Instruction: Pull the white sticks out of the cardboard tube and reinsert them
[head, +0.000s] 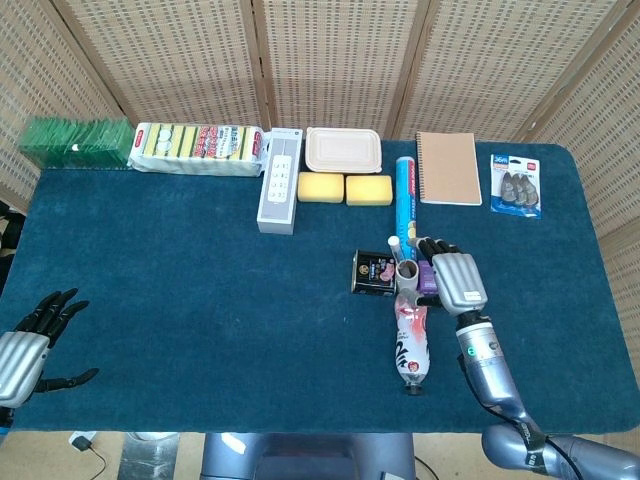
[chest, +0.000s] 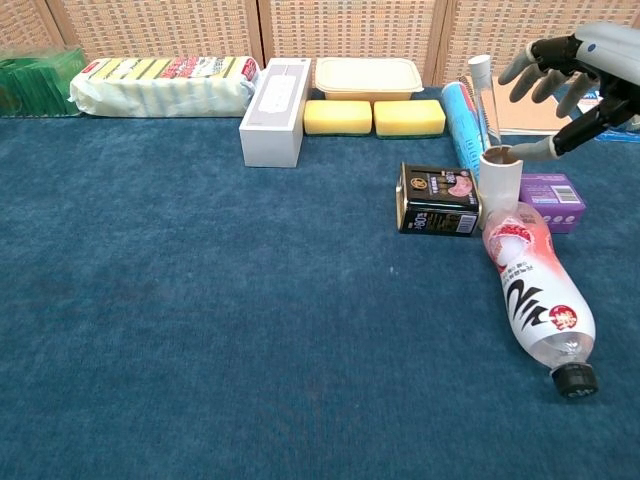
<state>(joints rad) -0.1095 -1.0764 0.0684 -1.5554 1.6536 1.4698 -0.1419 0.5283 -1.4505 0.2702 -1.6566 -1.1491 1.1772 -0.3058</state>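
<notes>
The cardboard tube (chest: 500, 178) is standing upright on the blue worktop (chest: 220, 330), wedged between a black tin (chest: 438, 199) on one side and a small purple box (chest: 552, 198) on the other, with the bottom end of a lying plastic bottle (chest: 533, 296) touching its base. A white stick (chest: 485, 98) is rising out of the tube's mouth, leaning slightly. The right hand (chest: 570, 78) is hovering just beside the tube with its fingers spread apart and gripping nothing; its thumb is reaching toward the tube's rim, and contact cannot be told. The left hand (head: 30, 335) is hovering over the worktop's near corner, well apart from the tube, fingers spread and holding nothing. A blue cylinder (head: 406, 196) is lying behind the tube.
</notes>
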